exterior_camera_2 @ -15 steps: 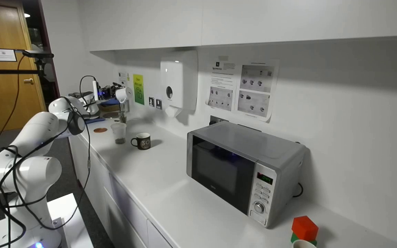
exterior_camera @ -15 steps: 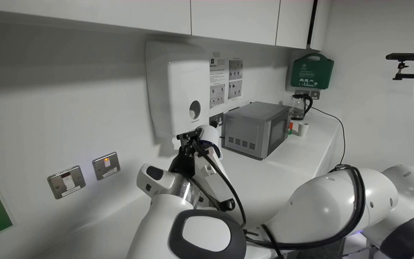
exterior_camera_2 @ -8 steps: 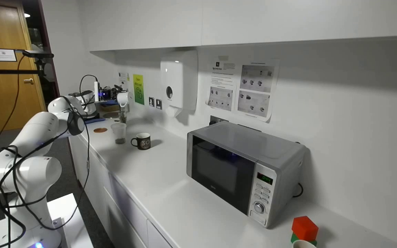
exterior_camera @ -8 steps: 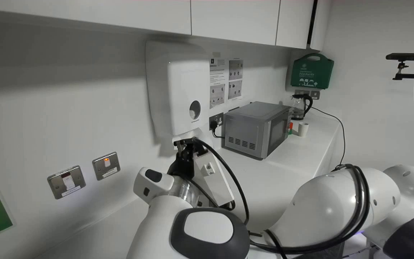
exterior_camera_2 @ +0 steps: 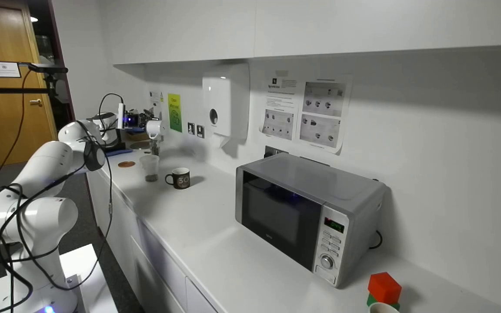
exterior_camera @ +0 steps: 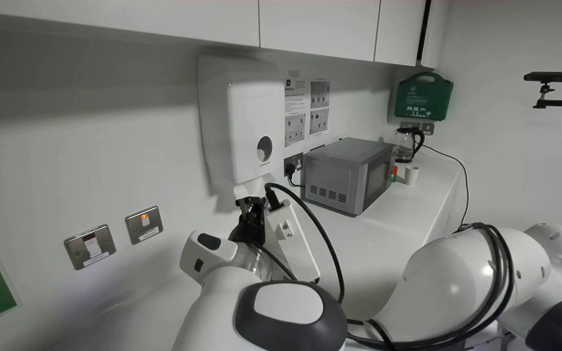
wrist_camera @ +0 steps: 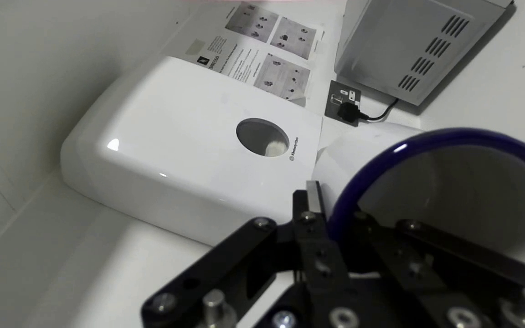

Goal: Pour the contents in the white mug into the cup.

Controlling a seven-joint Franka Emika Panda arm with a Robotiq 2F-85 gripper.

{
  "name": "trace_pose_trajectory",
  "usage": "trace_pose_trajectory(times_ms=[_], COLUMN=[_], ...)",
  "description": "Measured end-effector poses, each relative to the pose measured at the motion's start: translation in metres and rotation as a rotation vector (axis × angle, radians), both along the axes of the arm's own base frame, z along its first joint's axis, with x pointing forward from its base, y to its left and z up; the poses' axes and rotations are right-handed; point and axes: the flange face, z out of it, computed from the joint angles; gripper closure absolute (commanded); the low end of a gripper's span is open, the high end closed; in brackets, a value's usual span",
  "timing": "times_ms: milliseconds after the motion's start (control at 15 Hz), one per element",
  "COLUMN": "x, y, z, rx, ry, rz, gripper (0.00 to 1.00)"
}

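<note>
The white mug (wrist_camera: pixel 463 137), with a dark blue rim, is in my gripper (wrist_camera: pixel 335 214). Its wall is pinched between the fingers, and its mouth faces the wrist camera. The visible inside is grey with nothing showing; its handle is on the underside. In an exterior view the mug (exterior_camera_2: pixel 154 129) lies on its side at the gripper (exterior_camera_2: pixel 146 116), above the counter. The cup (exterior_camera_2: pixel 149 167), pale and translucent with dark matter at its bottom, stands on the counter, below the mug in that picture. The gripper (exterior_camera: pixel 250 201) hides the mug, and the arm hides the cup, in an exterior view.
A dark mug (exterior_camera_2: pixel 178 178) stands right of the cup. A glass-like item (exterior_camera_2: pixel 154 148) shows behind the cup. A paper dispenser (wrist_camera: pixel 189 150) on the wall is close. A microwave (exterior_camera_2: pixel 307 208), a plain white cup (exterior_camera: pixel 411 175) and a kettle (exterior_camera: pixel 405 146) stand along the counter.
My gripper and the mug have moved down a little. The mug, seen earlier beside the gripper in an exterior view, is now hidden there behind the wrist. The cup has not moved.
</note>
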Motion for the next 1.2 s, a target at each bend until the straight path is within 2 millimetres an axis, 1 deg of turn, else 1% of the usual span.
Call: trace_pose_trajectory(times_ms=[200, 400, 533, 667, 867, 1200], x=[-0.023, -0.055, -0.074, -0.087, -0.094, -0.091], y=[0.016, 0.03, 0.035, 0.036, 0.035, 0.03], z=[0.003, 0.01, 0.016, 0.023, 0.031, 0.039], rx=[0.018, 0.04, 0.056, 0.07, 0.089, 0.124], ry=[0.008, 0.009, 0.006, 0.007, 0.013, 0.028], rz=[0.032, 0.038, 0.027, 0.017, 0.009, 0.004], gripper=[0.99, 0.99, 0.99, 0.99, 0.99, 0.99])
